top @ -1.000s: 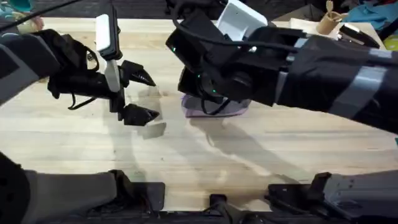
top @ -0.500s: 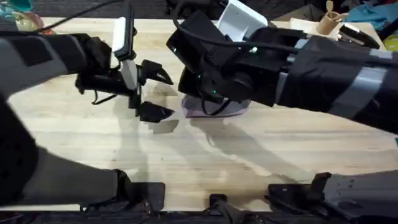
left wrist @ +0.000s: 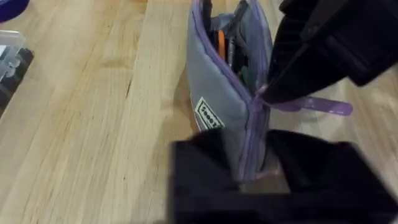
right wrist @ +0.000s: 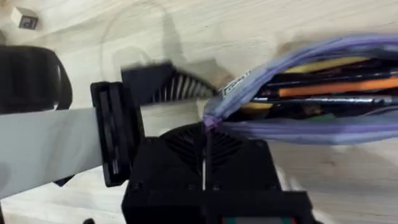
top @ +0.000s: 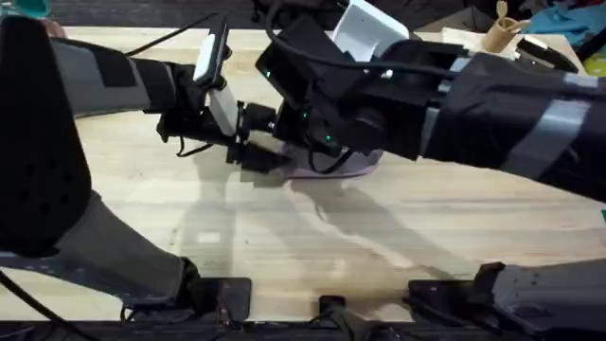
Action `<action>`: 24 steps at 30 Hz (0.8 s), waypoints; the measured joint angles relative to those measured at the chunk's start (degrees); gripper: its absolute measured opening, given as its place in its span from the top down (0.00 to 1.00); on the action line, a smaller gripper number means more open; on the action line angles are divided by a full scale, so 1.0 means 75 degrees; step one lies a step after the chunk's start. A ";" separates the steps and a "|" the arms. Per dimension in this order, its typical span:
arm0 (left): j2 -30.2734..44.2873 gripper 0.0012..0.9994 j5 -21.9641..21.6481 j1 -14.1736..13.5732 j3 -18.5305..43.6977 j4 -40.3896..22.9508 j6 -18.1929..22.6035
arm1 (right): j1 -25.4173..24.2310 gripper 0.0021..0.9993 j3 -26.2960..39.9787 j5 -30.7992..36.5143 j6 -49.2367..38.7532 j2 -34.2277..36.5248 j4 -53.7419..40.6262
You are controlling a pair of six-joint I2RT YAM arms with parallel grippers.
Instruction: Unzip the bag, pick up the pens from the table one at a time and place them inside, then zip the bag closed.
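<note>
The bag (left wrist: 221, 93), a grey and lilac pouch, stands on the table (top: 284, 246) with its zipper open. Black pens (right wrist: 323, 81) and an orange one lie inside it. My right gripper (right wrist: 204, 127) is shut on the purple zipper pull (left wrist: 317, 107) at the bag's near end. My left gripper (left wrist: 252, 171) is open, with one black finger on each side of that same end of the bag. In the overhead view the left gripper (top: 273, 142) meets the bag (top: 341, 169) under the bulky right arm.
A paper cup (top: 497, 33) stands at the back of the table. A clear plastic container (left wrist: 9, 53) sits off to one side. A small white cube (right wrist: 23, 20) lies on the wood.
My left arm has swung right across the table, and its open fingers now flank the bag's end. The right arm has stayed over the bag.
</note>
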 joint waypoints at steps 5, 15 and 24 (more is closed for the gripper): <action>0.0000 0.95 -0.0015 -0.0075 0.0000 0.0077 -0.0256 | -0.0202 0.97 0.0000 -0.0106 -0.0003 -0.0003 -0.0222; 0.0000 0.96 -0.0035 -0.0075 0.0000 0.0146 -0.0375 | -0.0975 0.97 0.0000 -0.0499 -0.0066 -0.0003 -0.0603; 0.0000 0.96 -0.0004 -0.0072 0.0001 0.0224 -0.0396 | -0.2128 0.97 -0.0002 -0.1328 -0.0438 -0.0245 -0.0837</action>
